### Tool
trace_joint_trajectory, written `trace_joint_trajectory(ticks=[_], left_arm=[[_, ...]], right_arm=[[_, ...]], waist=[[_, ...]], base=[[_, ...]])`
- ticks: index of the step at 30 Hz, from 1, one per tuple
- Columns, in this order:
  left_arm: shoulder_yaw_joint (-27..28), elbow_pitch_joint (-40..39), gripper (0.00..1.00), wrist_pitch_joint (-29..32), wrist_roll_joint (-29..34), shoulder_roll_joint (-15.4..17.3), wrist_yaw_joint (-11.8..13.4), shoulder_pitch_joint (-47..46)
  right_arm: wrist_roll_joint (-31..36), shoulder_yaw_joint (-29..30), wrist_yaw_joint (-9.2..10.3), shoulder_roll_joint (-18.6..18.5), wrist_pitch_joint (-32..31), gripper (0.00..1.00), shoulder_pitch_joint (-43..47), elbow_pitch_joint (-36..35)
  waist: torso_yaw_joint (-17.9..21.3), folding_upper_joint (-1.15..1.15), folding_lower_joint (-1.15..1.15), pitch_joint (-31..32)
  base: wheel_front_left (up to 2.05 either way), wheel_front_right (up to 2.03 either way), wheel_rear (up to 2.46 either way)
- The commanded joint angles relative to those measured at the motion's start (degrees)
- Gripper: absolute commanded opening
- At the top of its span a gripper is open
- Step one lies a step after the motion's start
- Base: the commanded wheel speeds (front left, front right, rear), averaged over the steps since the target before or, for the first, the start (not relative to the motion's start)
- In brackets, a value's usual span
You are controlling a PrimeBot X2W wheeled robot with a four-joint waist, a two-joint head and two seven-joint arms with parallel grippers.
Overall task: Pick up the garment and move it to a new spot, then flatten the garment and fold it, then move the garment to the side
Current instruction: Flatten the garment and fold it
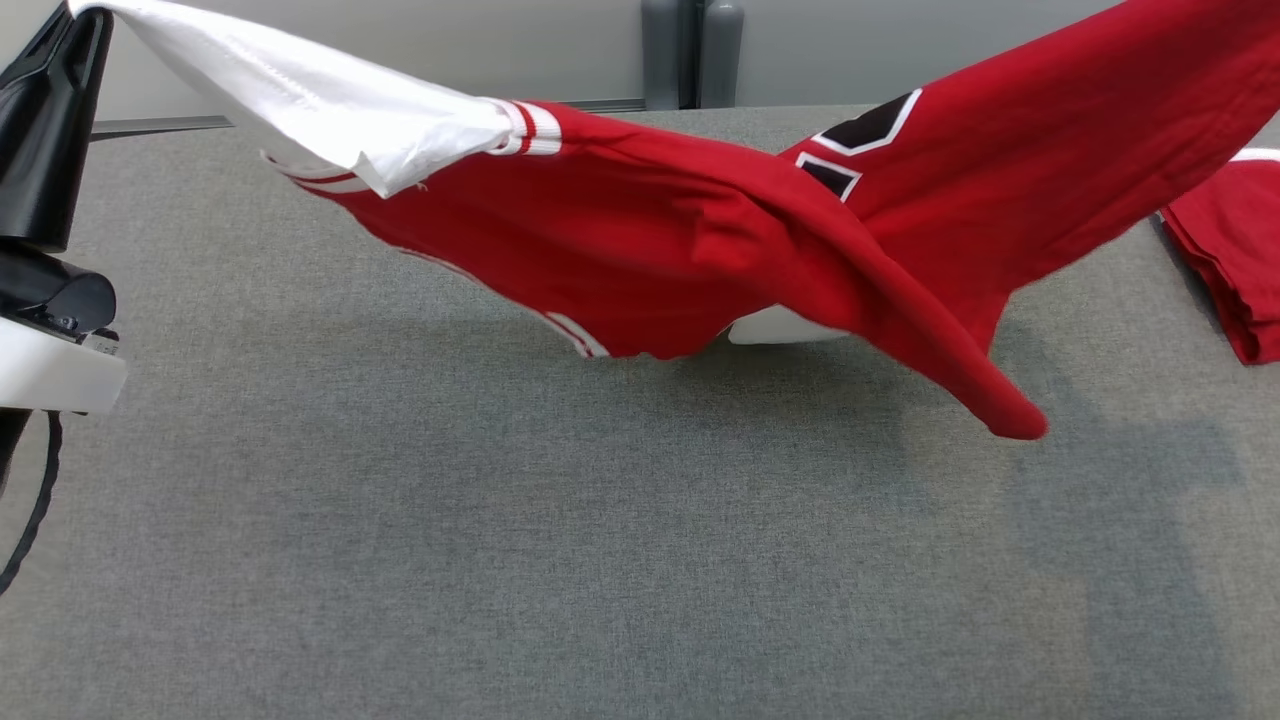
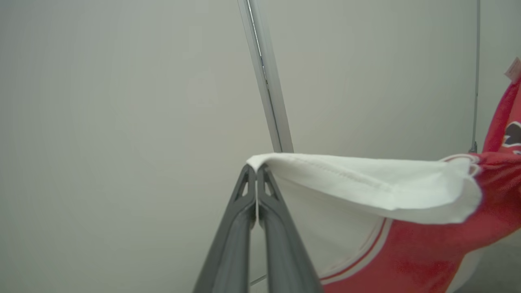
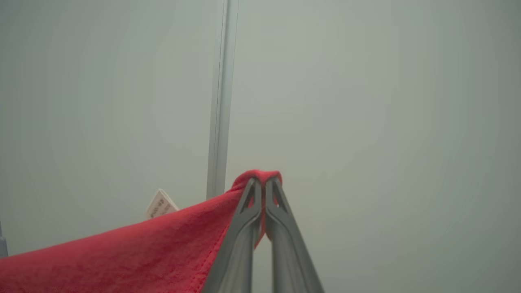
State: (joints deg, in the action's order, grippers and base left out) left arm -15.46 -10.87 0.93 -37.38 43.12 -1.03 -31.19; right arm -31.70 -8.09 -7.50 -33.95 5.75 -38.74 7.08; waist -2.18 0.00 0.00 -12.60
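The garment [image 1: 700, 230] is a red shirt with white sleeves, striped trim and black lettering edged in white. It hangs stretched in the air above the grey table [image 1: 500, 560], sagging in the middle. My left gripper [image 1: 85, 15] at the upper left is shut on a white sleeve edge [image 2: 346, 175], and the left gripper's [image 2: 256, 169] tips pinch the white hem. My right gripper [image 3: 262, 181] is shut on a red fold [image 3: 163, 248] of the garment, which runs off the upper right corner in the head view.
Another red cloth [image 1: 1235, 260] lies folded at the table's right edge. A grey post [image 1: 690, 50] stands behind the table against the pale wall. A small white label [image 3: 160, 204] sticks out of the shirt. A black cable [image 1: 30, 510] hangs at the left.
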Motion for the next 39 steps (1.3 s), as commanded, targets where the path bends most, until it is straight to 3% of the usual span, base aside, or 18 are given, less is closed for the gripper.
trace_joint_trajectory(ticks=[1, 4, 6, 7, 8, 16, 19, 22, 26, 39], left_arm=[[0.49, 0.35, 0.0, -0.47, -1.08, -0.52, -0.55, -0.99], [-0.22, 0.68, 0.0, 0.19, -3.15, -1.69, -1.08, -0.52], [-1.57, 1.17, 0.0, 0.77, -3.15, -2.18, -1.53, 0.16], [-2.35, 1.43, 0.0, 1.04, -3.06, -2.59, -1.75, 0.31], [-3.13, 1.7, 0.0, 1.35, -2.87, -3.04, -1.85, 0.3], [-7.34, 7.74, 0.0, -3.68, 2.25, -7.2, -1.99, -2.92], [-7.65, 10.49, 0.0, -6.73, 3.87, -8.35, -1.9, -3.8], [-8.24, 12.67, 0.0, -8.33, 4.58, -9.26, -2.16, -4.6], [-8.71, 14.62, 0.0, -9.3, 4.81, -9.87, -2.44, -5.18], [-9.62, 16.02, 0.0, -9.92, 4.24, -10.42, -3.01, -6.53]], right_arm=[[0.74, 0.8, 0.03, 0.44, -0.77, 0.0, -0.87, 1.11], [2.06, 0.29, 0.02, 2.04, -4.2, 0.0, -1.23, 5.13], [2.63, -0.92, 0.03, 3.06, -5.59, 0.39, -1.76, 7.99], [3.14, -1.77, 0.03, 3.72, -5.87, 0.75, -1.72, 9.66], [3.65, -2.73, 0.03, 4.37, -5.99, 1.0, -1.62, 11.26], [11.22, -8.89, 0.03, 8.43, 2.36, 1.0, 2.47, 18.25], [11.22, -16.49, 0.02, 9.32, 4.76, 1.0, 7.42, 15.58], [9.5, -24.13, 0.08, 7.98, 5.29, 1.0, 12.39, 11.83], [7.34, -30.4, 0.07, 8.6, 3.3, 1.0, 17.9, 9.57], [13.85, -26.31, 0.06, 15.82, 5.23, 1.0, 14.73, 23.36]], waist=[[-0.1, 0.0, 0.0, -0.22], [-0.38, 0.0, 0.0, -0.39], [-0.68, 0.0, 0.0, -0.78], [-0.79, 0.0, 0.0, -1.04], [-0.84, 0.0, 0.0, -1.29], [-0.34, 0.0, 0.0, -3.08], [-0.03, 0.0, 0.0, -3.08], [0.1, 0.0, 0.0, -3.26], [0.18, 0.0, 0.0, -3.66], [-0.24, 0.0, 0.0, -4.46]], base=[[0.0, 0.0, 0.0], [0.0, 0.0, 0.0], [0.0, 0.0, 0.0], [0.0, 0.0, 0.0], [0.0, 0.0, 0.0], [0.0, 0.0, 0.0], [0.0, 0.0, 0.0], [0.0, 0.0, 0.0], [0.0, 0.0, 0.0], [0.0, 0.0, 0.0]])
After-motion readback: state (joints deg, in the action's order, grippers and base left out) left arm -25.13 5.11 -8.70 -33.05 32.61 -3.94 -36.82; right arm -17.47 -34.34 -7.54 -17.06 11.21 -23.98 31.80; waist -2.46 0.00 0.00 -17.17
